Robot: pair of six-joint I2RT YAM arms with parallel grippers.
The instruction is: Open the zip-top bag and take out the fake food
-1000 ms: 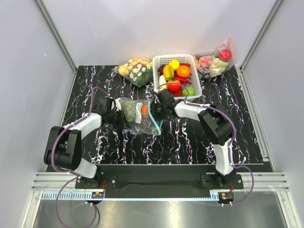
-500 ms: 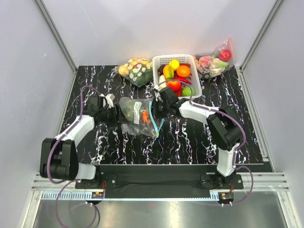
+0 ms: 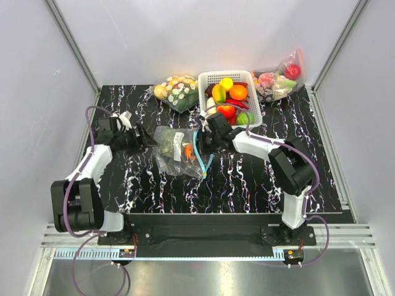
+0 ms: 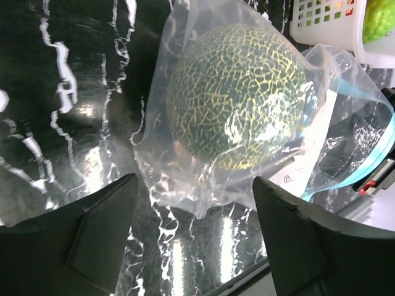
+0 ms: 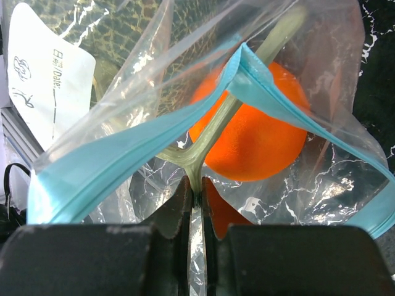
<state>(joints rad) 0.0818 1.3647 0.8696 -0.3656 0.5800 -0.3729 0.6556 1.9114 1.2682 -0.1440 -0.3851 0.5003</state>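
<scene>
The zip-top bag [image 3: 174,155] lies on the black marbled table [image 3: 247,179] between my two grippers, its teal zip strip [image 5: 123,161] parted into two lips. Inside, a dark green netted ball [image 4: 237,98] sits at the closed end and an orange fruit [image 5: 254,131] near the mouth. My left gripper [image 3: 141,140] stands open just left of the bag; in the left wrist view the bag's bottom corner [image 4: 199,213] hangs short of the wide-spread fingers [image 4: 102,231]. My right gripper [image 5: 197,196] is shut on a pale green forked stem at the bag's mouth.
A white basket [image 3: 208,77] of mixed fake produce stands just behind the right gripper. A bag of yellow-and-white spotted items [image 3: 176,89] lies to its left, and a bag with a red apple [image 3: 279,79] to its right.
My left gripper has opened, let go of the bag's closed end and drawn back to the left. The bag has sagged flatter. The right gripper keeps its pinch on the green stem.
</scene>
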